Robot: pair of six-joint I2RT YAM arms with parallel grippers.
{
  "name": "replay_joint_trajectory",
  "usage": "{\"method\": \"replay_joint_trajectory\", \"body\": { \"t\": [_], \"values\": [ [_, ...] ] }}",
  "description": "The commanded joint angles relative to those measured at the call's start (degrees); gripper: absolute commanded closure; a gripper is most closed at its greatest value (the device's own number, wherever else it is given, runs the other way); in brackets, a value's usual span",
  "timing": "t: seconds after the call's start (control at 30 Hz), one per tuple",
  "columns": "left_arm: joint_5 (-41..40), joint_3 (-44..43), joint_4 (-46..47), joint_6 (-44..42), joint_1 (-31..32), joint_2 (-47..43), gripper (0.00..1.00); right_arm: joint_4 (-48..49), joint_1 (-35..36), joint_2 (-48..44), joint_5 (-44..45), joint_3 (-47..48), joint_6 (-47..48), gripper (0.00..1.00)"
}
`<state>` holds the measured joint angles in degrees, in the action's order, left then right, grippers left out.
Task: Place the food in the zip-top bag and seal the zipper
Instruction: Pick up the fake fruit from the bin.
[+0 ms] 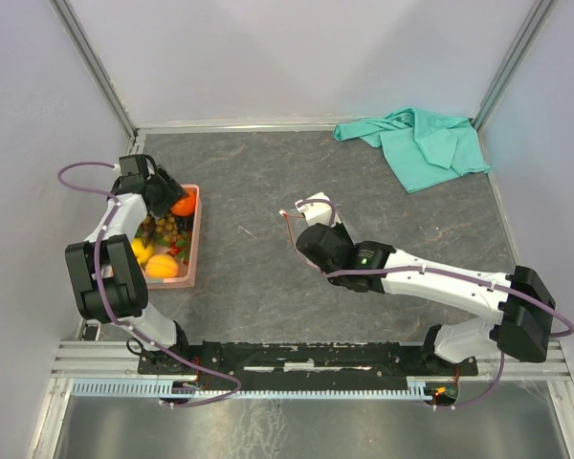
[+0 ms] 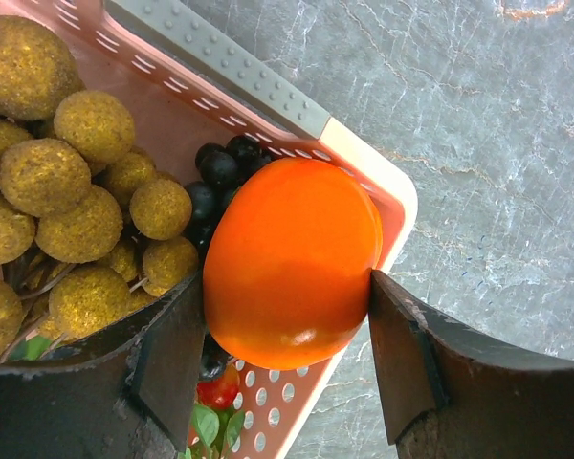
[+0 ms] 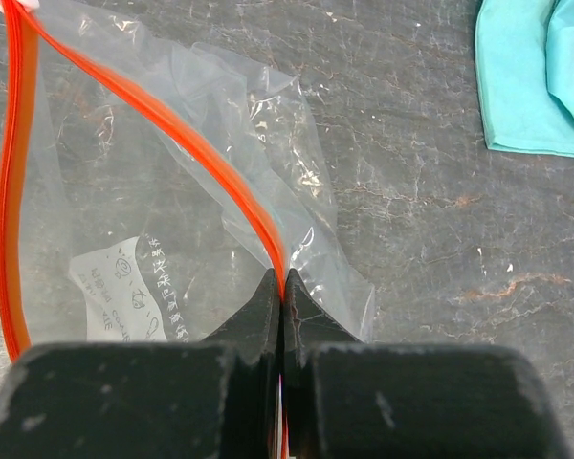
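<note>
Grip: left gripper [image 2: 287,320] clasped smooth round orange fruit [image 2: 292,258] at corner of pink slotted basket [image 2: 368,158] | likely firm, slick | right gripper [image 3: 283,292] pinched orange-red zipper [image 3: 172,124] of limp clear bag [image 3: 124,210].

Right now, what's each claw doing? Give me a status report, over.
Left claw clamped on round orange fruit over pink slotted plastic basket. Right claw shut on orange-red zipper strip of empty clear plastic bag. Teal cloth off to the side.

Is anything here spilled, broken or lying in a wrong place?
Nothing stands out. The fruit is in the pink basket, where the left gripper clasps the orange; the right gripper pinches the orange-red strip of the bag. Only the teal cloth lies crumpled in the far right corner.
</note>
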<state>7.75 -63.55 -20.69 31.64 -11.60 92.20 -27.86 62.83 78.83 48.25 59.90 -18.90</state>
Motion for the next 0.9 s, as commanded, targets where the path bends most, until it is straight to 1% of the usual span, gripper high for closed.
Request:
{"method": "replay_joint_trajectory", "body": {
  "t": [0.0,0.27,0.4,0.5,0.77,0.87],
  "values": [
    [2.16,-0.68,1.76,-0.82,0.66,0.97,0.32,0.47,-0.25,0.64,0.36,2.81,-1.08,0.98],
    [3.55,1.23,3.37,-1.01,0.70,2.45,0.31,-0.73,-0.28,2.32,0.13,4.29,-2.08,0.98],
    [3.91,1.26,3.95,-0.73,1.15,1.80,0.35,-0.64,-0.26,1.47,0.47,4.04,-2.16,0.98],
    [3.94,0.76,3.99,-0.50,1.47,0.75,0.42,-0.39,-0.24,0.43,0.87,3.41,-2.46,0.98],
    [2.53,1.60,3.86,-0.87,1.57,-2.88,0.68,-0.91,-0.22,-0.30,0.09,3.17,-3.32,0.98],
    [2.25,1.64,3.33,-1.07,1.56,-4.07,0.76,-1.06,-0.18,-0.42,0.10,3.34,-3.52,0.98]
  ]
}}
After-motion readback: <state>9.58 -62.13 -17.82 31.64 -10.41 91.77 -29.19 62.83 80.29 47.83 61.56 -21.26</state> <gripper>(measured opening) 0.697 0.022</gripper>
